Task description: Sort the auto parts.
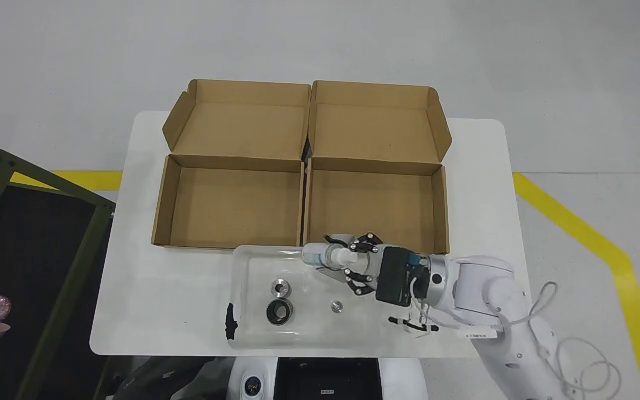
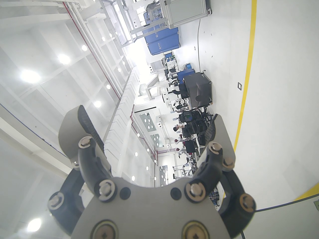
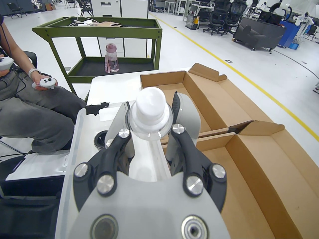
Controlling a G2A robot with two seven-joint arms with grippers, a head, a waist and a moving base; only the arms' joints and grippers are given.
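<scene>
My right gripper (image 1: 340, 258) (image 3: 150, 109) is shut on a white cylindrical part with a clear collar (image 1: 318, 256) (image 3: 150, 111). It holds the part above the far edge of the clear tray (image 1: 250, 262), close to the front wall of the right cardboard box (image 1: 375, 205). In the tray lie a black ring (image 1: 278, 312) (image 3: 101, 139), a silver round part (image 1: 278, 290) and a small silver piece (image 1: 337, 306). The left cardboard box (image 1: 232, 205) has nothing in it. My left gripper (image 2: 149, 115) is open, holds nothing and faces out into the room.
Both boxes stand side by side with their lids folded back toward the table's far edge. A strip of black tape (image 1: 230, 325) sits on the tray's left rim. A green cart (image 1: 40, 250) (image 3: 99, 26) stands just off the table's left side.
</scene>
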